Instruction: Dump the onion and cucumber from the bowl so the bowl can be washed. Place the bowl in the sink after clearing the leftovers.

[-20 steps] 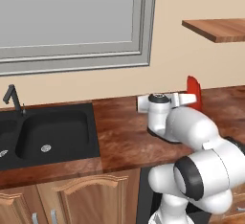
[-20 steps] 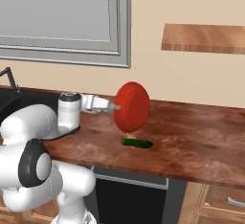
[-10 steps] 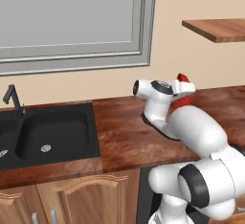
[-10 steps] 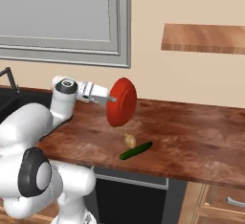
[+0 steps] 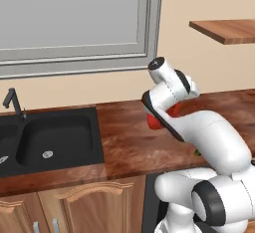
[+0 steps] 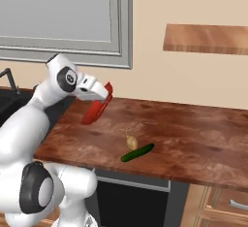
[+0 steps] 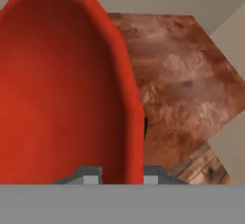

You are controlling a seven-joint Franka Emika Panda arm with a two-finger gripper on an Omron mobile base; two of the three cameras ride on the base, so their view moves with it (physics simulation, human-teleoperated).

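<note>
Bowl (image 6: 97,109): tilted, rim pinched in nearly closed pincer (image 7: 117,173), emptied; onion (image 6: 131,141), cucumber (image 6: 137,153) on bench (image 6: 193,129).

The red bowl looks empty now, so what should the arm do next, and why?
Probably carry the bowl leftward toward the sink. The onion and cucumber already lie on the counter, and the claw grips the bowl's rim, tilted above the wood.

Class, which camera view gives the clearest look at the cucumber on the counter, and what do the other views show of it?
The right base view: the cucumber lies whole and unblocked on the counter, just beside the onion. In the left base view just a green speck peeks past the arm. The hand view looks at the red bowl.
</note>
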